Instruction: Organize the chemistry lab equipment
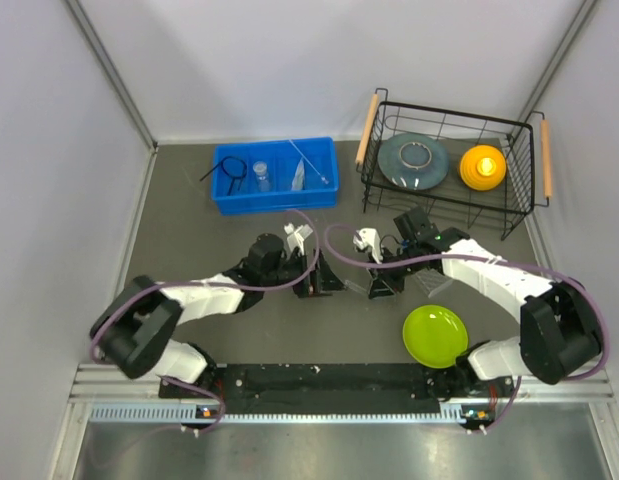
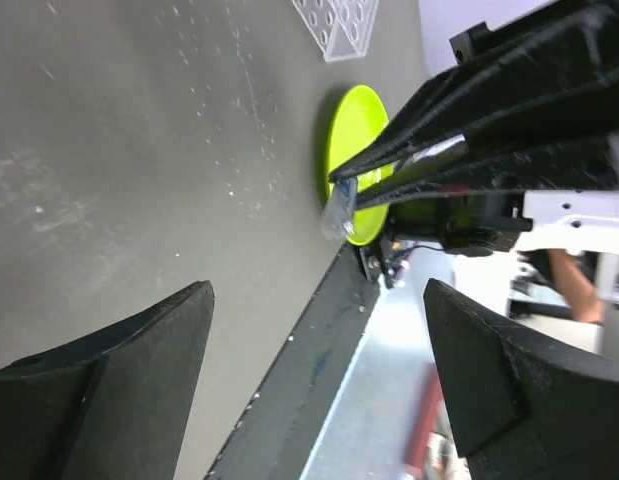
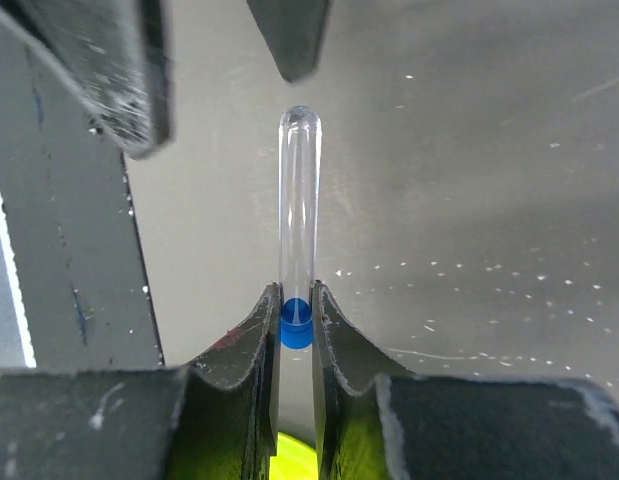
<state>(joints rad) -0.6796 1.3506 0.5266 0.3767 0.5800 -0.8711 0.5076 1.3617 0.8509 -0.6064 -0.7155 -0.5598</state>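
Observation:
My right gripper (image 3: 296,300) is shut on the blue-capped end of a thin clear tube (image 3: 298,200), which sticks straight out towards the left gripper's fingers (image 3: 289,40). My left gripper (image 2: 317,295) is open and empty, just apart from the tube's round tip (image 2: 339,212). In the top view both grippers, left (image 1: 324,280) and right (image 1: 375,287), face each other at mid-table. A clear perforated rack (image 2: 339,25) stands behind the right gripper. A blue bin (image 1: 274,207) holds the black ring on a rod (image 1: 232,168), small jar (image 1: 262,180) and clear packet (image 1: 301,175).
A black wire basket (image 1: 439,197) at the back right holds a grey dish (image 1: 414,160) and an orange bowl (image 1: 482,167). A lime-green plate (image 1: 434,335) lies at the front right, near the right arm. Grey walls enclose the table on three sides.

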